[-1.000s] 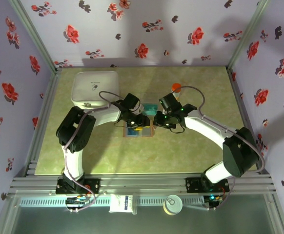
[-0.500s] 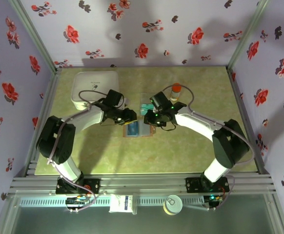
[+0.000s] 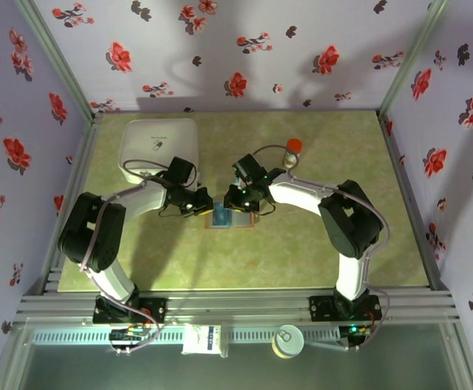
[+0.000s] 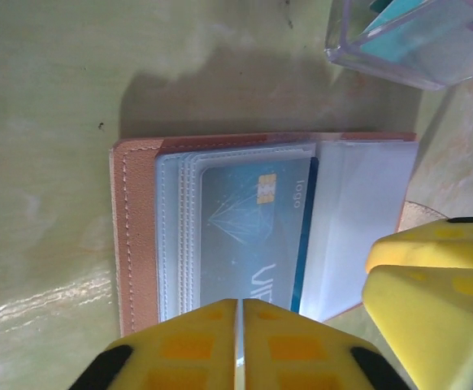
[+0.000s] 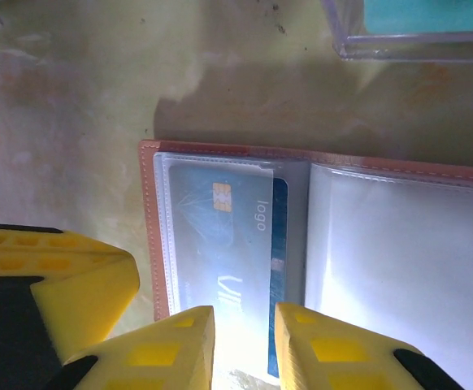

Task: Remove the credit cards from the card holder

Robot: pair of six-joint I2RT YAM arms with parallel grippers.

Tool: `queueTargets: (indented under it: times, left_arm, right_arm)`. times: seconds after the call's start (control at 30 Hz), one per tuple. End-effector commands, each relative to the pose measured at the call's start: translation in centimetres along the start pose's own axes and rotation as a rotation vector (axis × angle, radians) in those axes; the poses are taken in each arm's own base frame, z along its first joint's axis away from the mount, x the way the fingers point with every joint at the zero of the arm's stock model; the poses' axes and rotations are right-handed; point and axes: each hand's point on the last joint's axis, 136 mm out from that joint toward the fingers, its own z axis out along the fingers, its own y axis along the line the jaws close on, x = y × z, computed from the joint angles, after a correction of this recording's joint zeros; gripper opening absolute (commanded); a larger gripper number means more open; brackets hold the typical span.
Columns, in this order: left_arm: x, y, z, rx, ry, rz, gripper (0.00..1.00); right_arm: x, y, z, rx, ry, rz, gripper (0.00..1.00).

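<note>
Yellow-green tabletop (image 3: 318,244), floral-print walls (image 3: 220,57) around. Card holder (image 3: 240,221) lies open mid-tabletop, blue card (image 4: 245,236) in pocket. Left end effector (image 4: 240,341): jaws pressed together at card holder edge, over blue card. Right end effector (image 5: 243,341): narrow gap at card holder edge, grip unclear.

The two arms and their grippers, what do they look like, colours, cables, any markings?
Both the left arm and right arm have white tubular links joined by bulky black joints, with a grey cable looping alongside each. The left gripper and right gripper have blocky yellow fingers with darker square patches and black bases.
</note>
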Motion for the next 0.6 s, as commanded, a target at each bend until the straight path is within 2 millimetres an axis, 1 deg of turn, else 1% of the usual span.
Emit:
queueTargets:
  times: [0.0,0.2,0.57]
  left_arm:
    - [0.5,1.2,1.0,-0.005,0.026,-0.002,0.06]
    - [0.7,2.3,2.0,-0.025,0.043,-0.021,0.05]
    - [1.0,3.1,2.1,-0.044,0.046,-0.03,0.03]
  right_arm:
    - [-0.3,1.5,0.5,-0.052,0.009,-0.005,0.27]
    - [-0.2,1.3,1.4,-0.053,0.03,-0.004,0.27]
    - [0.1,0.3,2.5,-0.018,0.057,0.001,0.26]
